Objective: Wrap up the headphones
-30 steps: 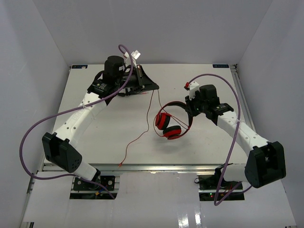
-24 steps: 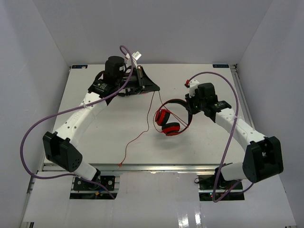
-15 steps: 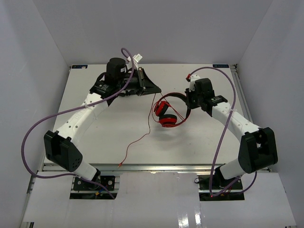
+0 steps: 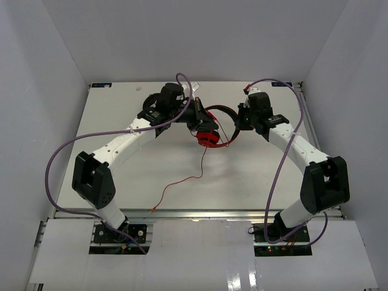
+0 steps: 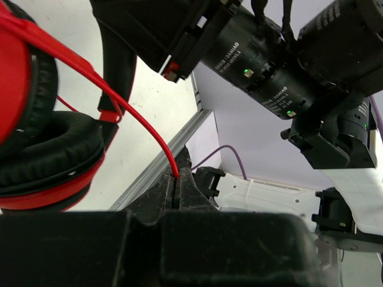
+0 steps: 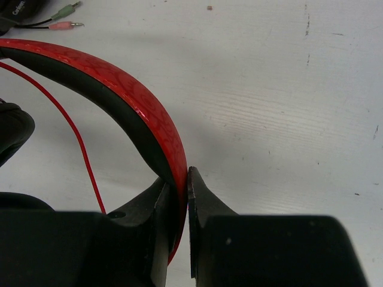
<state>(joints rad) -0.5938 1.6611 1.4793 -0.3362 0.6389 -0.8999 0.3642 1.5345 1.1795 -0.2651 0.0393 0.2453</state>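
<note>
The red headphones (image 4: 212,130) hang above the middle back of the table, held between both arms. My right gripper (image 4: 237,124) is shut on the red headband (image 6: 128,98). My left gripper (image 4: 197,116) is shut on the thin red cable (image 5: 143,128) close to the earcups (image 5: 42,149), which show black padding. The rest of the cable (image 4: 182,182) trails down to the table and toward the front edge, ending near the plug (image 4: 153,210).
Black headphones lie behind my left arm at the table's back, mostly hidden; their green and pink plugs (image 6: 63,17) show in the right wrist view. White walls enclose the table (image 4: 121,176) on three sides. A metal rail runs along the front edge.
Both arms moved closer together. The right gripper carried the headphones back, and the left gripper swung right to meet them, holding the cable close to the earcups.
</note>
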